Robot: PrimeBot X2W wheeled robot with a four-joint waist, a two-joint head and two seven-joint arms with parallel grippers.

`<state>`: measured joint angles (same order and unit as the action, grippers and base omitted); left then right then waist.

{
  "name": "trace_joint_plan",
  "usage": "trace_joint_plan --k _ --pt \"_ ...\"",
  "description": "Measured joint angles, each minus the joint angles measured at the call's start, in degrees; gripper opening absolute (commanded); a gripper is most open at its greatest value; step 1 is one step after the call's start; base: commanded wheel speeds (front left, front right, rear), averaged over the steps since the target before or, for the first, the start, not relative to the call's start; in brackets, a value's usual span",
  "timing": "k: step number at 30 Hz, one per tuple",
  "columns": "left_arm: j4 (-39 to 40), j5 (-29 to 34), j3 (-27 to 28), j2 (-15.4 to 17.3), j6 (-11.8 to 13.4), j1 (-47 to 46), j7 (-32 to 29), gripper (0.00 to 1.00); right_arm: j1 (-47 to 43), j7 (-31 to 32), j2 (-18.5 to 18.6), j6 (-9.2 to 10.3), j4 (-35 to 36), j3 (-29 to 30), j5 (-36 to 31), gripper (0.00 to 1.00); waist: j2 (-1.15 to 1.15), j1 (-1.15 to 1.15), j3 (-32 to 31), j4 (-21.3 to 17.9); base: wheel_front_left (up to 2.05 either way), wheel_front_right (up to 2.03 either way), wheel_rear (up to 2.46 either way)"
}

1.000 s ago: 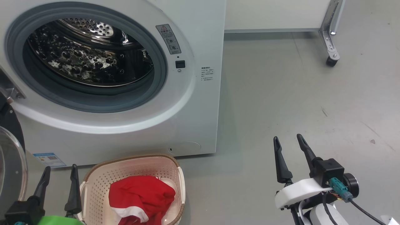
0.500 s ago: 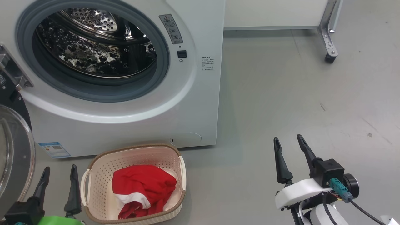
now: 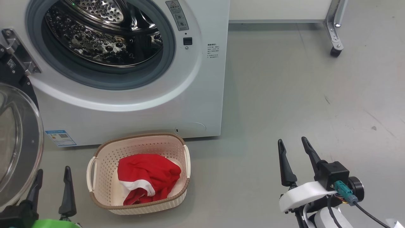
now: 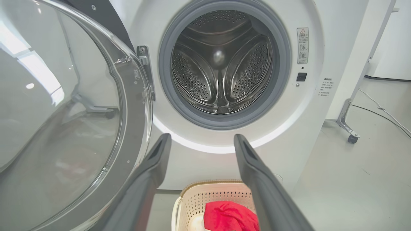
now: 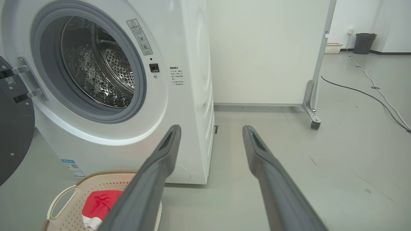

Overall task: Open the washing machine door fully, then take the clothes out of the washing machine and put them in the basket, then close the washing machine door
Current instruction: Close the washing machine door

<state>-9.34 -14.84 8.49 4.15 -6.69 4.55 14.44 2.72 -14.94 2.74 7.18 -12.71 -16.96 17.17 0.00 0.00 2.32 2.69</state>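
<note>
**Fig.** Clothes (image 3: 147, 177) lying in the basket (image 3: 139, 148); washing machine door (image 3: 19, 142) swung open at the left.

Head view: the basket stands on the floor (image 3: 284, 88) just in front of the washing machine (image 3: 126, 104). The left gripper (image 3: 53, 171) and right gripper (image 3: 292, 141) hover with fingers apart and hold nothing, the right one over bare floor. Left wrist view: the door's edge lies close beside one finger, and the drum (image 4: 221, 70) mouth stands open ahead. Right wrist view: open floor runs to a wheeled stand (image 5: 310, 102).
</note>
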Motion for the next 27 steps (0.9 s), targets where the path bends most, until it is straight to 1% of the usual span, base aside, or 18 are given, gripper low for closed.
trace_joint_plan --k 6,17,23,27 --pt "0.1 0.0 1.0 -0.1 0.0 0.0 0.0 1.00 0.0 0.0 0.0 0.00 0.0 0.0 0.0 1.00 0.00 0.00 0.1 0.3 -0.30 0.30 0.00" --pt "0.0 0.3 1.3 -0.5 -0.2 0.0 0.0 1.00 0.0 0.0 0.0 0.00 -0.1 0.1 0.0 1.00 0.00 0.00 -0.1 1.0 -0.05 0.05 0.00" --pt "-0.3 0.6 0.9 -0.8 -0.2 0.0 0.0 1.00 0.0 0.0 0.0 -0.01 -0.2 0.2 0.0 1.00 0.00 0.00 -0.4 1.4 0.00 0.00 0.00" --pt "-1.2 1.3 -0.7 -0.9 -0.2 0.0 0.0 1.00 -0.4 0.0 0.0 -0.01 -0.2 1.1 0.0 1.00 0.00 0.00 -0.5 2.2 0.00 0.00 0.00"
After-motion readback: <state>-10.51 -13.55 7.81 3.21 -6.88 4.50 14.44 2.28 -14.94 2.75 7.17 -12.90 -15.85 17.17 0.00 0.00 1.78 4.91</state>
